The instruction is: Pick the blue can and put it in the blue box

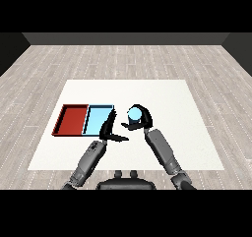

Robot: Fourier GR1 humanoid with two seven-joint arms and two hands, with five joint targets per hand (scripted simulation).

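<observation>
Grey wooden floorboards run out to dark walls at the back, and a white table (147,93) sits in the middle of the room. Two shallow trays lie side by side on its left part: the red tray (72,119) farther left and the light blue tray (97,119) touching it on the right.

Just right of the light blue tray, the right hand (141,119) has its black fingers and thumb curled round the blue can (133,114). The can shows its pale blue top toward me, and it is near the tray's right edge but outside the rim. I cannot tell whether the can is lifted off the table or resting on it.

Over by the tray's near right corner, the left hand (110,129) holds nothing. Its fingers point up and stay fairly straight along the tray's right side, while the thumb sticks out to the right toward the can. Both grey forearms reach in from the near edge.
</observation>
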